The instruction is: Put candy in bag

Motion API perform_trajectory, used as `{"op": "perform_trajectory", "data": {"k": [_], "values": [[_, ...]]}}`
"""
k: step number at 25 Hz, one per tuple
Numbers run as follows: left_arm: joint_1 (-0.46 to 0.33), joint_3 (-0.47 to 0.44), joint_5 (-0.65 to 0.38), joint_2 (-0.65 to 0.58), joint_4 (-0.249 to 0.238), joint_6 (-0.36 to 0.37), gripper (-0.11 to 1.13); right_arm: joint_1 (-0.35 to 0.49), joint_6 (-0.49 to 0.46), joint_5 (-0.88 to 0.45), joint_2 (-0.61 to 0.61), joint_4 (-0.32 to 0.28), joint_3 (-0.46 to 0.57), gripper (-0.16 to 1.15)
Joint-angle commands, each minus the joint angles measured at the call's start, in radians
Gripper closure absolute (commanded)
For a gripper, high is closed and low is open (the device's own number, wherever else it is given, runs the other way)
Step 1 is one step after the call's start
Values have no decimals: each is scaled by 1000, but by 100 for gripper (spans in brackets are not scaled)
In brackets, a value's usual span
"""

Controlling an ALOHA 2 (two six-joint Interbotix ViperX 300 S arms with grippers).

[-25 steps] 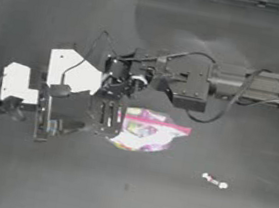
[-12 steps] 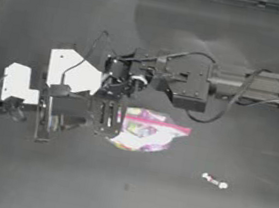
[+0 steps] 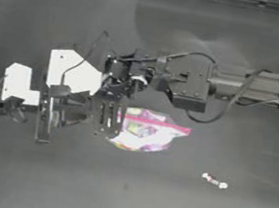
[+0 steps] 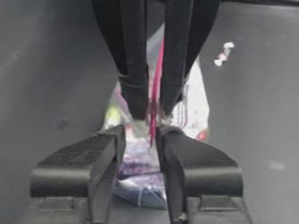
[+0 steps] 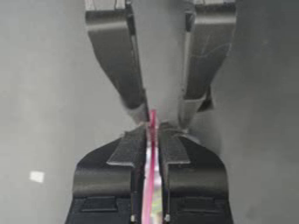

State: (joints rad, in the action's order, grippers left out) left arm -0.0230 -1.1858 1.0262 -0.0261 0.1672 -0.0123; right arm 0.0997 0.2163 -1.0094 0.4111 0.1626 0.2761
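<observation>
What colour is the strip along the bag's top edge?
Pink. The strip on the bag shows best in the right wrist view, pinched by the right end effector.

Bag (image 3: 146,130): clear crinkly pouch, pink strip, held at its left end. Candy (image 3: 214,180): tiny, white-red, laid well apart, lower right.

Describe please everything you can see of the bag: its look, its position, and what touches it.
The bag is a crinkly clear plastic pouch with a pink strip along its top edge and multicoloured contents showing through. It lies near the middle of the table. Both grippers are at the pink edge at its left end, facing each other: the left gripper with jaws still open around the strip, and the right gripper with jaws closed on it. The candy lies apart from it, on the table toward the right.
</observation>
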Motion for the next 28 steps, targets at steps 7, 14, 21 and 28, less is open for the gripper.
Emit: {"op": "perform_trajectory", "data": {"k": [7,14,21,28], "values": [[-5,12,8,2,2,-6,64,-3,2,5,-26,3,28,58],[-5,12,6,-2,2,-6,68,-3,2,0,-26,3,25,58],[-3,11,8,-6,2,-6,68,-5,2,-12,-26,0,20,58],[-3,5,8,-14,2,-6,68,-3,2,-14,-26,-5,17,63]]}}
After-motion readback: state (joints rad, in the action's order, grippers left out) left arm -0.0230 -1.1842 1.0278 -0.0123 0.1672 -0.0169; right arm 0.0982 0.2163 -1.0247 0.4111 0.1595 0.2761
